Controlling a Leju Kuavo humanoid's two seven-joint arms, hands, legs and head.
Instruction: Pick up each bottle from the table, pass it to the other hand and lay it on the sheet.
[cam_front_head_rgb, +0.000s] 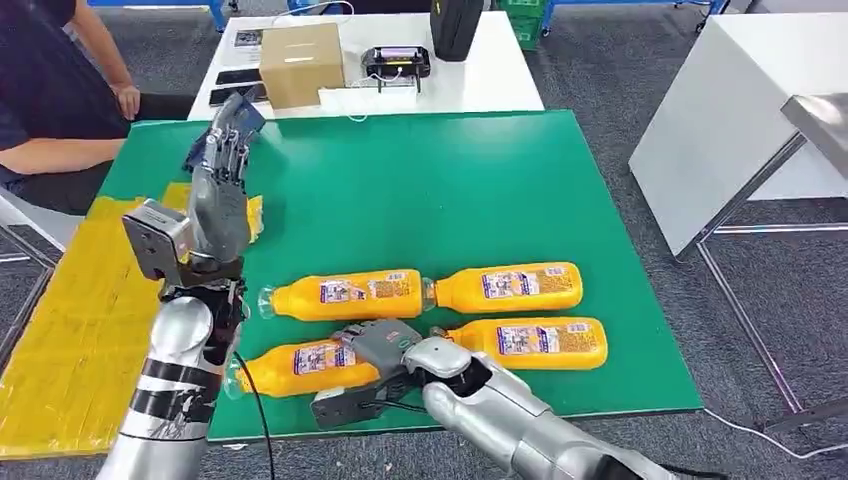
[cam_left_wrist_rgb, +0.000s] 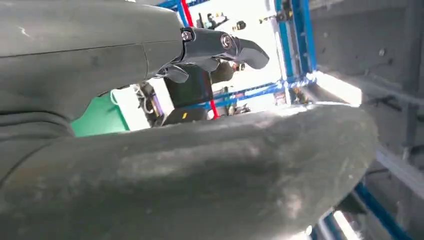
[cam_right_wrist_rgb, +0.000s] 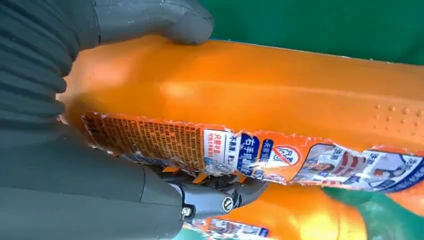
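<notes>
1. Right hand (cam_front_head_rgb: 375, 350) is reaching in from the near edge of the green table (cam_front_head_rgb: 420, 180), wrapping round the base end of the near-left bottle (cam_front_head_rgb: 300, 367). Right wrist view is showing the thumb (cam_right_wrist_rgb: 165, 20) over one side and dark fingers (cam_right_wrist_rgb: 215, 197) under the label, so it's grasping that bottle, which is lying on its side on the table.
2. Handling, my guess: bottle's looking full of liquid cleaner, so fairly heavy; plastic body stiff but smooth, prob. slippery where the label's torn. Best hold is round the wide mid-body, not the neck.
3. Three more bottles are lying flat nearby: one just right of the held one (cam_front_head_rgb: 530, 342), two in the row behind (cam_front_head_rgb: 345, 295) and (cam_front_head_rgb: 512, 287).
4. Left hand (cam_front_head_rgb: 222, 170) is standing raised, w/ fingers pointing up and apart, holding nothing, over the left part of the table beside the yellow sheet (cam_front_head_rgb: 70, 330).
5. Sheet is lying along the table's left side, close to the cap ends of the left bottles.
6. Farther back: white table w/ a cardboard box (cam_front_head_rgb: 300, 62); a person's arm (cam_front_head_rgb: 60, 150) at far left.
</notes>
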